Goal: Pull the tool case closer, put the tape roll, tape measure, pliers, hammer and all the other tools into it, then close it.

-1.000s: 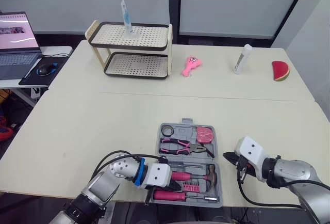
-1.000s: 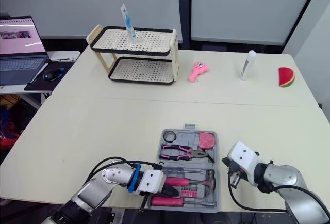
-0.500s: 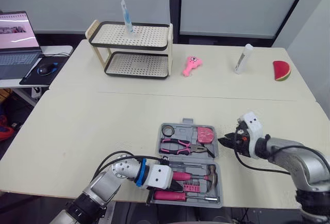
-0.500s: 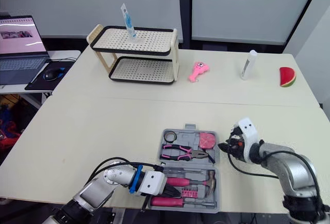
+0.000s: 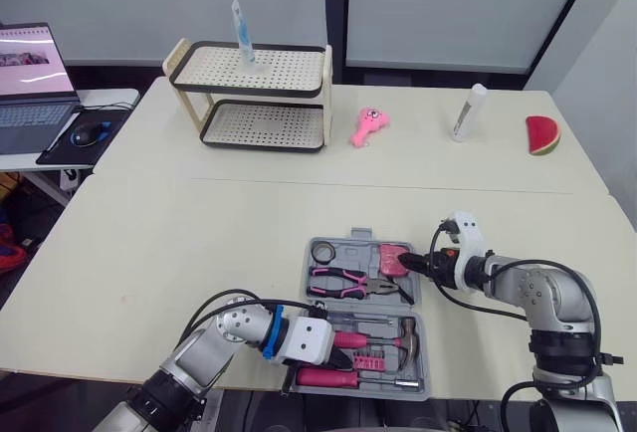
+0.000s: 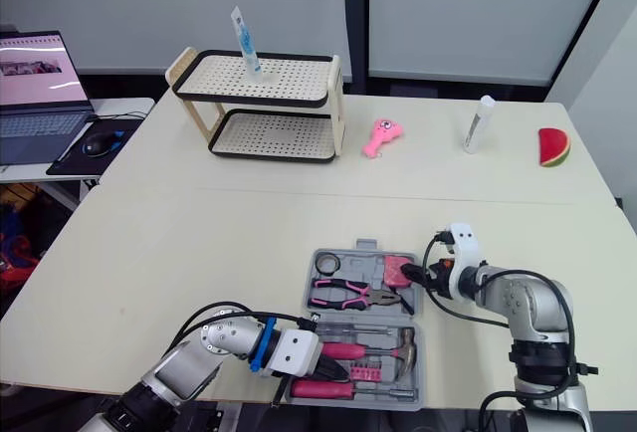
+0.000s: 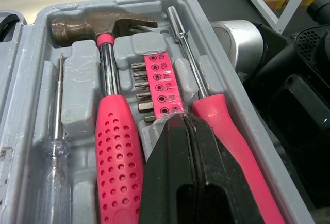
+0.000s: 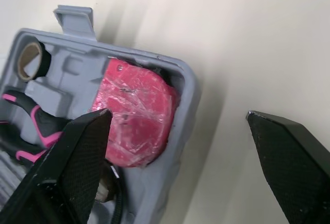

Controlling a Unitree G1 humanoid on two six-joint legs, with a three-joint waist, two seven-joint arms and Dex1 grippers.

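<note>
The grey tool case [image 5: 361, 236] lies open near the table's front edge. Its far half holds the tape roll [image 5: 322, 251], pink tape measure [image 8: 135, 113] and pliers [image 5: 343, 280]. The near half holds the hammer [image 7: 98, 25], a pink bit holder [image 7: 161, 82] and screwdrivers [image 7: 227, 141]. My left gripper [image 5: 343, 357] is shut, with its tips resting at the bit holder between the hammer handle and a screwdriver. My right gripper [image 5: 420, 266] is open at the right rim of the far half, its fingers [image 8: 77, 152] straddling the corner beside the tape measure and holding nothing.
A two-tier perforated rack [image 5: 254, 99] stands at the back left, with a pink toy [image 5: 368, 126], a white tube [image 5: 468, 111] and a watermelon slice [image 5: 542, 136] along the back. A laptop [image 5: 30, 74] and a mouse [image 5: 90, 133] sit on a side desk to the left.
My right gripper has opened and moved from the case's near right side forward to the rim by the tape measure. The left gripper has stayed in the near half.
</note>
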